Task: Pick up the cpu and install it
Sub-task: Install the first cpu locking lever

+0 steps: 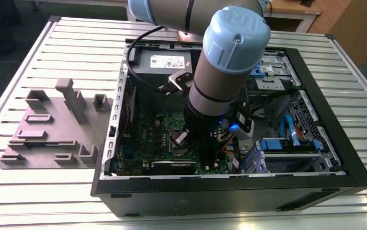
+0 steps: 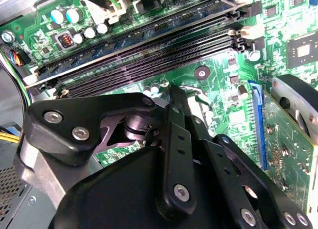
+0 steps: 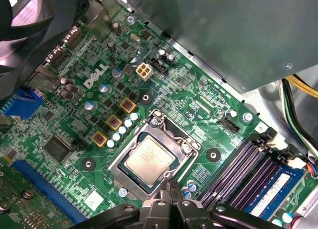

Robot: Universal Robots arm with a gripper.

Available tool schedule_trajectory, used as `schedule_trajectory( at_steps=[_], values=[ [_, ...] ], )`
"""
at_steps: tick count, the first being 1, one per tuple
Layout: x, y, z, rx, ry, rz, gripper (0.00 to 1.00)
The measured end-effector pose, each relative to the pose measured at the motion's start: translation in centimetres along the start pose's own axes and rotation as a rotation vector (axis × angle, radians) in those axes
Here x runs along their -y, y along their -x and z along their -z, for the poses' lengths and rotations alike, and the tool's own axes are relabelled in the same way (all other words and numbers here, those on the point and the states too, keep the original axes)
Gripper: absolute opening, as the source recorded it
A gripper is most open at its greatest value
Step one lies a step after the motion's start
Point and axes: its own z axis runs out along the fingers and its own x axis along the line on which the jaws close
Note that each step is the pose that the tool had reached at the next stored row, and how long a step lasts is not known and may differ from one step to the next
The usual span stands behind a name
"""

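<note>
White lettering point(image 3: 94, 76) on motherboard point(image 3: 198, 105)

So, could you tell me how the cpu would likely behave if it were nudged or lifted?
The cpu looks flat, rigid and metal-topped, so probably stiff and smooth. Lying low inside the socket frame, it likely won't slide or tip, though its thin edges offer little to grip.

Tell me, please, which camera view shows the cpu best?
The first wrist view: the cpu lies flat in its metal-framed socket, its whole top exposed. In the exterior view the arm covers that spot; the second wrist view faces the memory slots.
</note>
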Motion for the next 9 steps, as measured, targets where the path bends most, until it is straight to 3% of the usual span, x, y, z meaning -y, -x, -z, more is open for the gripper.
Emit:
schedule_trajectory(
  at_steps=[3,9],
  values=[
    [0.01,0.0,-0.02,-0.0017,-0.0003,0.028,0.1],
    [0.04,0.01,-0.26,-0.0026,-0.0007,0.03,0.1]
  ],
)
